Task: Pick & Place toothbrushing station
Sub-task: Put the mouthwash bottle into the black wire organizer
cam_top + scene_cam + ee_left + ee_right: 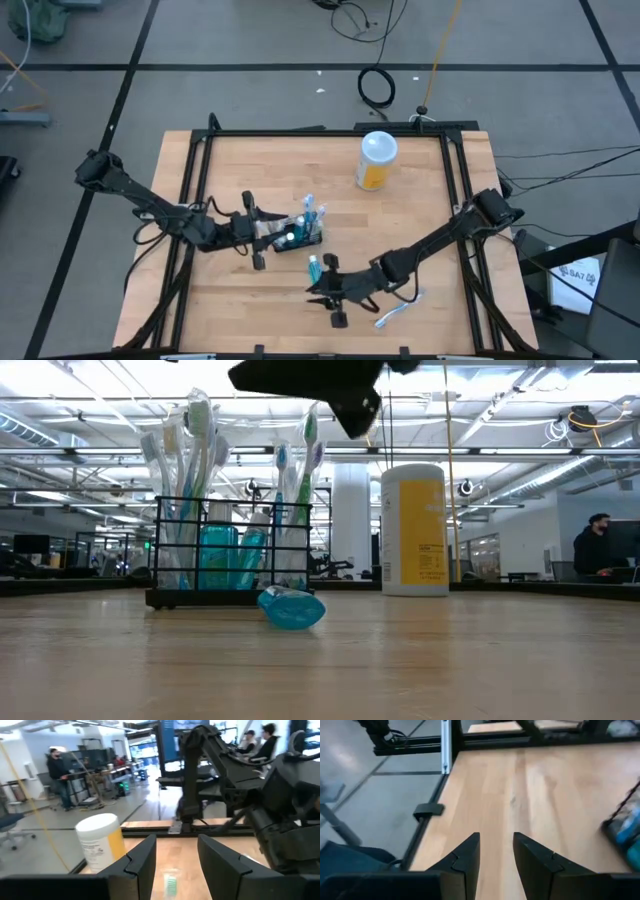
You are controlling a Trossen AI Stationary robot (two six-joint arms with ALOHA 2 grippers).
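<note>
High view: the black wire-mesh basket [300,233] sits left of centre on the bench [420,210]; a loose teal tube [313,267] lies just below it, long axis up-down in the frame; a toothbrush [398,312] lies at lower right. The right end effector [330,292] is directly below the tube, nearer than the left end effector [255,232], which is at the basket's left.

Low view: the tube lies in front of the basket.

Wrist views: both end effectors are part open, holding nothing.
</note>
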